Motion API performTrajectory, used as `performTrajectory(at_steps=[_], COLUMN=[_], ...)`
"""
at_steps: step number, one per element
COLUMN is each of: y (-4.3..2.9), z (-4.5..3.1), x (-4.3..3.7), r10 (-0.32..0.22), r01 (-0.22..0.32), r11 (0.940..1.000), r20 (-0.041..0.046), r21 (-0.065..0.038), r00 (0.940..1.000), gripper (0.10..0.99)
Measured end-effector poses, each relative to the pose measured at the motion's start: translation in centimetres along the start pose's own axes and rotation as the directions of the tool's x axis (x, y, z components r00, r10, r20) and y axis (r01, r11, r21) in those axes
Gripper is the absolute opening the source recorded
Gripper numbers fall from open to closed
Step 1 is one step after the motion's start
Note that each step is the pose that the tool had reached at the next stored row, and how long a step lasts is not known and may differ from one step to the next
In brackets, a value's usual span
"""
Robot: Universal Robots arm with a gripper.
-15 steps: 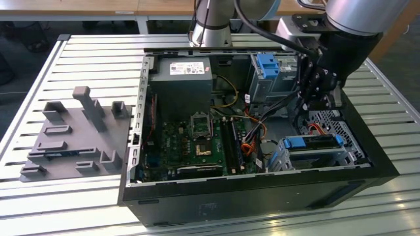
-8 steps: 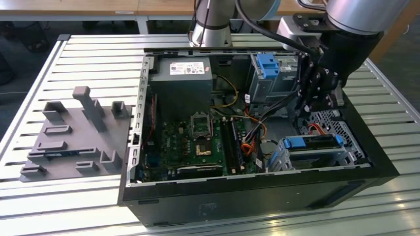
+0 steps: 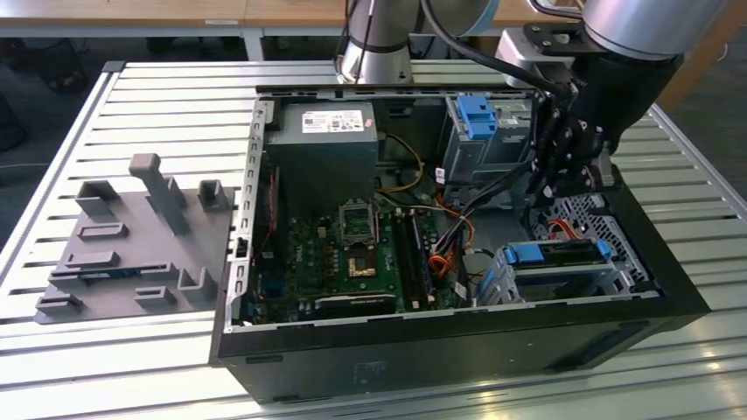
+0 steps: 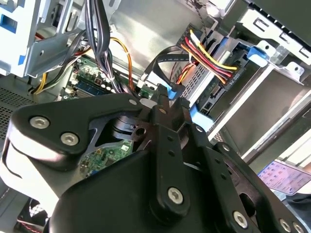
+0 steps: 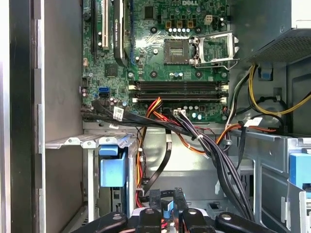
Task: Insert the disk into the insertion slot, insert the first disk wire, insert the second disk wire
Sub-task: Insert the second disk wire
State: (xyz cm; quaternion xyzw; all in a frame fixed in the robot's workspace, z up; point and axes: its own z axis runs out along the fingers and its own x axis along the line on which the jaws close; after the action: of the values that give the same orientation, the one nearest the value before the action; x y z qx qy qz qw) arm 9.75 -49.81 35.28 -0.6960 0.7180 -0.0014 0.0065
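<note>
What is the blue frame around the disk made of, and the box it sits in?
The disk's blue frame looks like plastic: bright, even colour and a smooth, slightly glossy surface. The insertion slot looks like bare sheet metal: silver-grey, dull shine, thin folded walls. Both are guesses from looks alone.

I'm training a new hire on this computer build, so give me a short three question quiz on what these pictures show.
1. True or false: the disk sits inside the metal cage.
2. What lies on the table at the exterior view's left of the computer case? A keyboard; B grey moulded plate; C screwdriver.
3. What colour is the disk's plastic frame?
Key: 1 true; 2 B; 3 blue.
</note>
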Motion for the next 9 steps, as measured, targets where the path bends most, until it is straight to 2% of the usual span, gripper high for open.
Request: performTrajectory(at_steps=[9], y=[-0.04], z=[0.28], x=[-0.12], r10=[0.000], r01=[0.000], r11=[1.0000], r20=[-0.0029], r21=[0.000], r00=[1.0000], gripper=[0.247])
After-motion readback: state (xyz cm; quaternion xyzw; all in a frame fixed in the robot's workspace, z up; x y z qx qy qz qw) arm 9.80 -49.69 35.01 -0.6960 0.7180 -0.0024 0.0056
